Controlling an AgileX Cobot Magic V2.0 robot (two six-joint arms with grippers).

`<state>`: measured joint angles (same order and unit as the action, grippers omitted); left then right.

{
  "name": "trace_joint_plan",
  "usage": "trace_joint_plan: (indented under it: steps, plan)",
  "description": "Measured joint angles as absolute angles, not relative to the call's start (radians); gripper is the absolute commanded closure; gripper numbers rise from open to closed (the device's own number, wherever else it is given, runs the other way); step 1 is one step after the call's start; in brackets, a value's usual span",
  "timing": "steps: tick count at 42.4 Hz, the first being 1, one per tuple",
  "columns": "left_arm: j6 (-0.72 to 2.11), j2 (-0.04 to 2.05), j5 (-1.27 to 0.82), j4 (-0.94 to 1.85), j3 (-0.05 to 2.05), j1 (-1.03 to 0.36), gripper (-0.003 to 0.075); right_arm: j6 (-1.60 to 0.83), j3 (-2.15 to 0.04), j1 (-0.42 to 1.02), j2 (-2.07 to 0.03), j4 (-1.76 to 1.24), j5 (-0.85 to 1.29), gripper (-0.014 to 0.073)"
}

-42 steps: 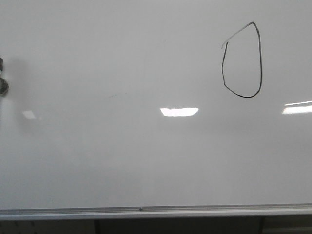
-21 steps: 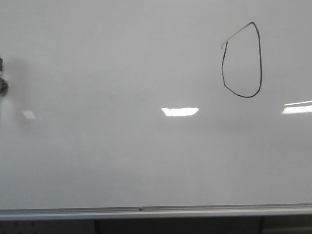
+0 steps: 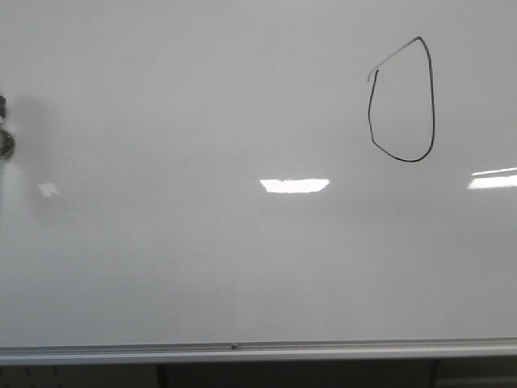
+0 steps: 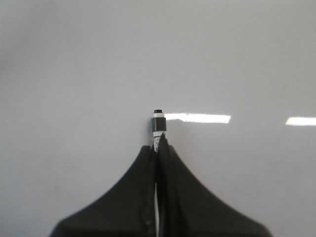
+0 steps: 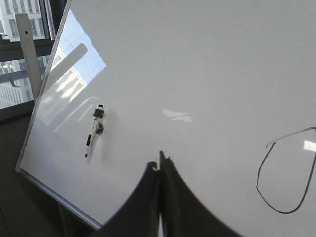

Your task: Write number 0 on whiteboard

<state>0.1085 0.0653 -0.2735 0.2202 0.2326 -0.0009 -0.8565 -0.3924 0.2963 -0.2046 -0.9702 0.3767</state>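
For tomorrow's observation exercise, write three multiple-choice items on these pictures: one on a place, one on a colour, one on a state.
1. In the front view, where on the whiteboard is the number 0?
A. lower left
B. centre
C. upper right

2. What colour is the 0's main stroke?
A. red
B. black
C. blue

3. How is the left gripper?
A. shut on a marker
B. wide open and empty
C. out of every view

Answers:
1 C, since the loop sits high and towards the right edge.
2 B, since the line is thin and black, fading to grey at its upper left.
3 A, since the left wrist view shows the fingers closed, with the marker's tip poking out.
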Motion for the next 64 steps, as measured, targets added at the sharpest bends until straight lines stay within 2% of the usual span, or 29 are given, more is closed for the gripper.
trace_joint_plan:
  steps: [7,18,64]
  plan:
    - [-0.015,-0.004,-0.111,0.078,0.102,-0.009,0.0740,-0.856,-0.392,0.296,-0.205,-0.970,0.377,0.0663]
    - [-0.030,-0.004,-0.102,0.056,-0.005,0.038,0.0740,-0.856,-0.392,0.296,-0.205,-0.970,0.377,0.0663]
    - [-0.031,-0.004,-0.136,0.036,-0.005,0.048,0.0740,-0.856,-0.392,0.296,-0.205,-0.970,0.377,0.0663]
